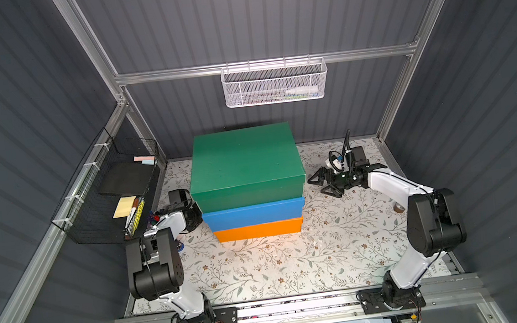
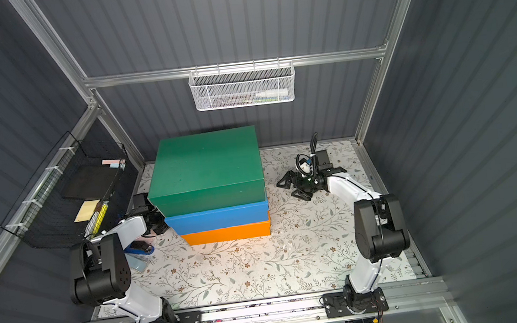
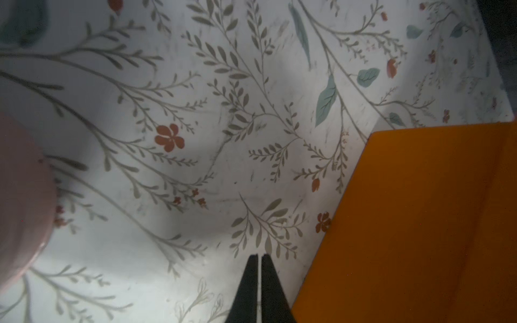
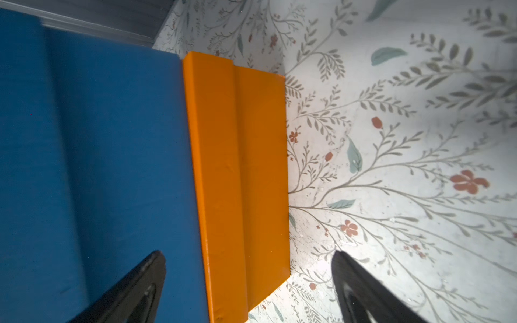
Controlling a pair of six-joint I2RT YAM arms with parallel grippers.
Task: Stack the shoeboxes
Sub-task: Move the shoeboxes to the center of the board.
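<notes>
Starting at the far left: hanging off the wall rail, a black wire basket (image 1: 104,198) carrying notes and pens, well clear of the work and blocking nothing. Lying on the floral table (image 1: 294,263), a blue stapler (image 2: 140,248), tucked right beside the left arm's elbow and risking being swept aside in any broad retreat of that arm. Also showing in the left wrist view, a pale pink rounded thing (image 3: 19,195), too blurred for naming.

Next, sitting low by the stack's left side, the left gripper (image 3: 259,256), pinched fully together on nothing, hovering just beside the orange box (image 1: 258,230). Judging the main danger here: pulling back on a slant and nudging that bottom box, skewing everything above.

Standing mid-table toward the back wall, all three shoeboxes piled: orange at the bottom, blue box (image 1: 253,213) on it, green box (image 1: 244,163) on top. Looking stacked already, though seemingly not quite flush, with the green lid appearing to overhang leftward; hence risking sliding or tipping under a sideways knock.

Hanging above on the back rail, a white mesh basket (image 1: 275,83), well apart from any trouble.

Ending at the right: the right gripper (image 1: 316,186), spread wide and empty, hovering near the stack's right side without touching. Risking, if swinging inward, clipping the blue or orange edge. Lying by the right arm, a small brown thing (image 1: 399,208), too small for identifying.
</notes>
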